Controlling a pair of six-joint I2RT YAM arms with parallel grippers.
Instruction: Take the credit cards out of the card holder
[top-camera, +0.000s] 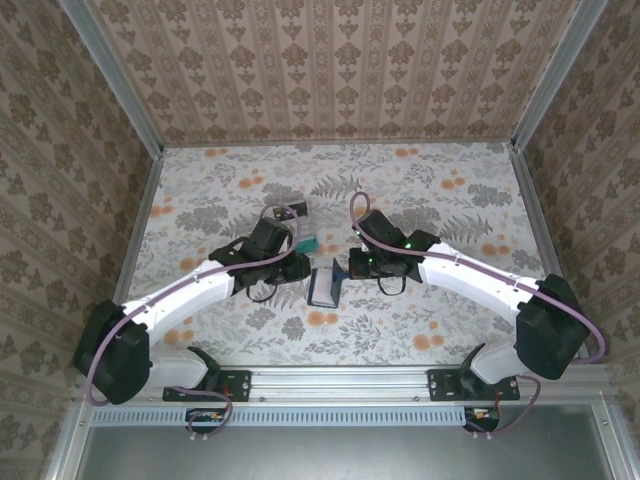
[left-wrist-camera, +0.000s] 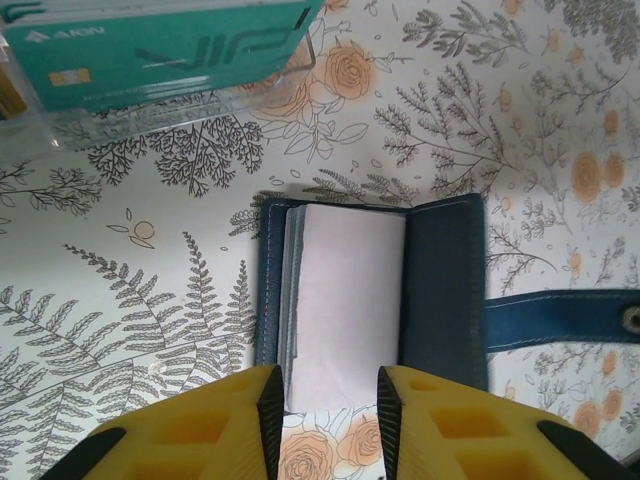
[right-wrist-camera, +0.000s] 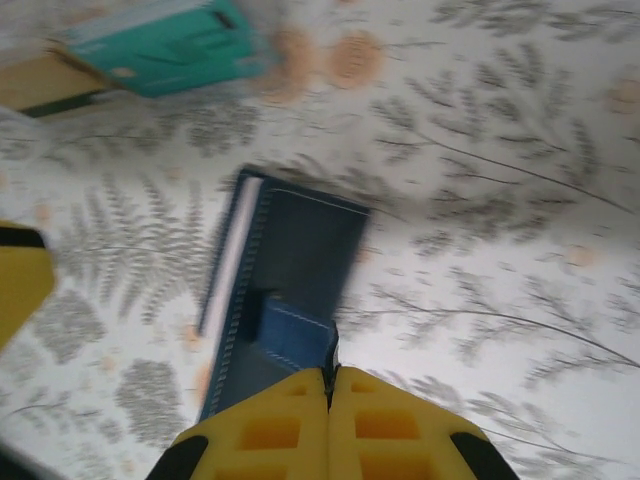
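The card holder (left-wrist-camera: 440, 290) lies open on the floral table, dark navy, its tab (left-wrist-camera: 560, 315) stretched to the right. A pale block of pages lies inside its cover. My left gripper (left-wrist-camera: 330, 420) is open, and its yellow fingers (left-wrist-camera: 230, 425) are in the air with nothing between them. My right gripper (right-wrist-camera: 330, 378) is shut on a thin navy flap of the card holder (right-wrist-camera: 290, 260). From above, both grippers meet at the holder (top-camera: 324, 287), the left gripper (top-camera: 303, 268) on its left and the right gripper (top-camera: 352, 268) on its right.
A clear plastic tray (left-wrist-camera: 130, 125) stands just beyond the holder, with a teal card (left-wrist-camera: 160, 50) in it; the same teal card (right-wrist-camera: 170, 45) shows in the right wrist view. Metal-framed patterned walls (top-camera: 140, 220) close in the table.
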